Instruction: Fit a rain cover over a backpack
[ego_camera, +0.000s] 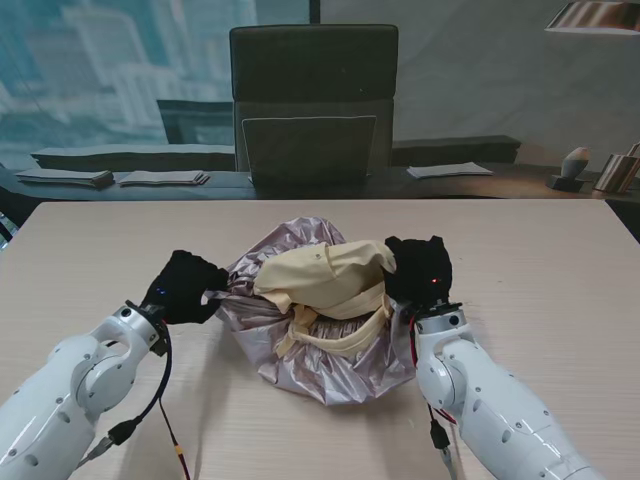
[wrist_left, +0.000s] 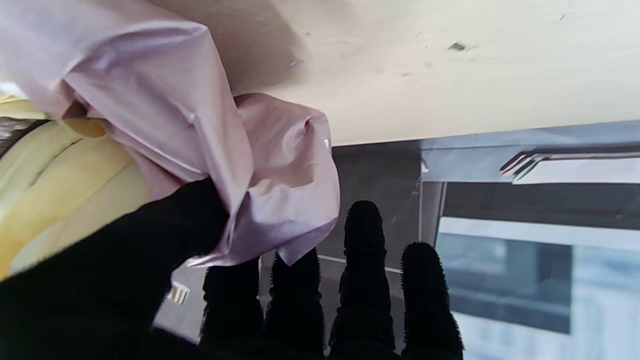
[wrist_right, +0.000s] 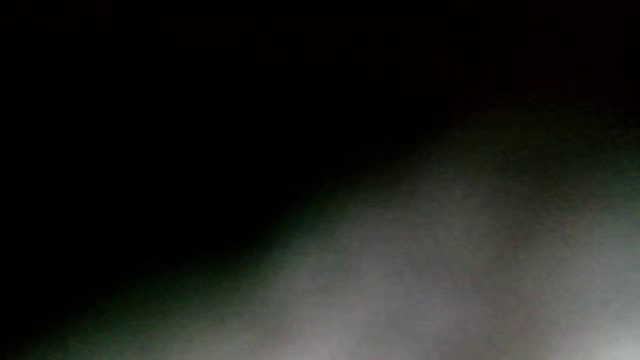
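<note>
Backpack (ego_camera: 325, 275), cream-coloured, lay at centre of the desk (ego_camera: 560, 270) w/ its straps (ego_camera: 345, 340) facing up and looped toward me. Rain cover (ego_camera: 300, 365), shiny pale lilac-silver fabric, sat under and around the pack: bunched along the left side, the far side and the near side, w/ most of the pack's top exposed.

Left robot hand (ego_camera: 185, 288), black-gloved, was at the cover's left edge and clamped on a fold of it. Left wrist view confirmed: thumb side pinned a flap of cover fabric (wrist_left: 250, 190), remaining fingers (wrist_left: 365, 240) extended straight beyond the flap, apart from each other. Cream pack material (wrist_left: 60, 200) visible just beside the pinned fabric in that view.

Right robot hand (ego_camera: 420, 272), also black-gloved, was pressed against the right end of the pack, touching both pack and cover edge. Fingers curled inward, but whether they gripped fabric or the pack: cannot tell from stand view. Right wrist view dark and blurred, nothing identifiable, lens apparently blocked at close range.

Both white forearms came in from near corners, cables hanging at each wrist. Beyond the desk's far edge: a dark office chair (ego_camera: 313, 100), papers (ego_camera: 450, 170) on a second surface
</note>
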